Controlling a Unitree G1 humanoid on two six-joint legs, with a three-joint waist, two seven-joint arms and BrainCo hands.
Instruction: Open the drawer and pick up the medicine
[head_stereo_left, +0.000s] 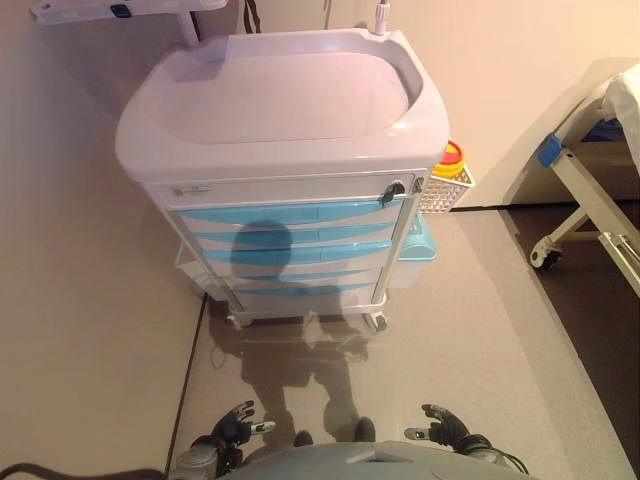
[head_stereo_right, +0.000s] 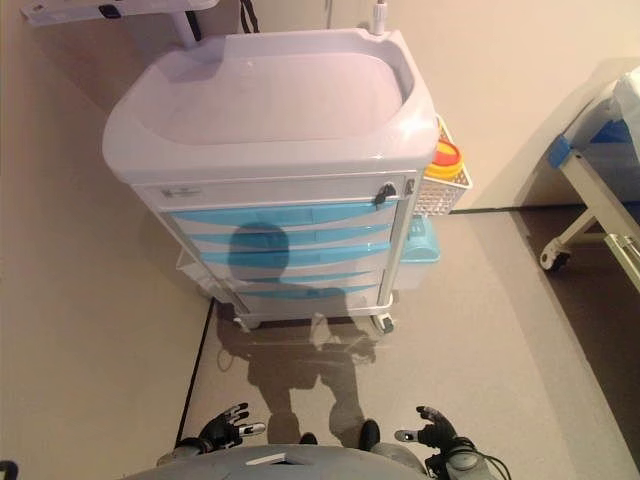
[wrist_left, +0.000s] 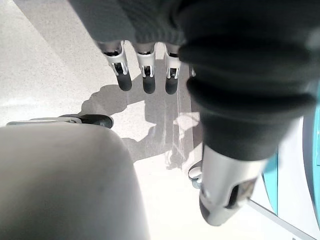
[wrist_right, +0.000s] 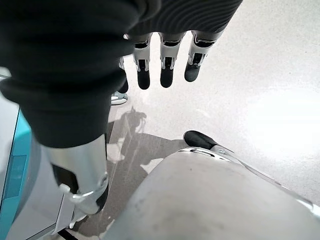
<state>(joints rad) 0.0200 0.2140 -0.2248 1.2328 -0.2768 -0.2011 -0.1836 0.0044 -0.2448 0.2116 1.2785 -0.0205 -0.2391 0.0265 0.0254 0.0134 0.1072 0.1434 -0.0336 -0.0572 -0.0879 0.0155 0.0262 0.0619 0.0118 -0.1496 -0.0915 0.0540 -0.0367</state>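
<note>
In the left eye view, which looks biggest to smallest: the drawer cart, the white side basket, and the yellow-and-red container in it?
Largest to smallest as they look:
1. Drawer cart, by far the biggest.
2. White side basket hung on its side.
3. Yellow-and-red container, only its top showing above the basket, so its full size is unsure.

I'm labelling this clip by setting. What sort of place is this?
Probably a hospital or clinic room: a wheeled medical cart with blue drawers, a yellow-lidded container in its side basket, and a wheeled bed frame.

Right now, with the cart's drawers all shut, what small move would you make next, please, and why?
Probably raise the right hand toward the top blue drawer. Both hands hang low, open and empty, the left hand too, well short of the cart, and no medicine shows.
</note>
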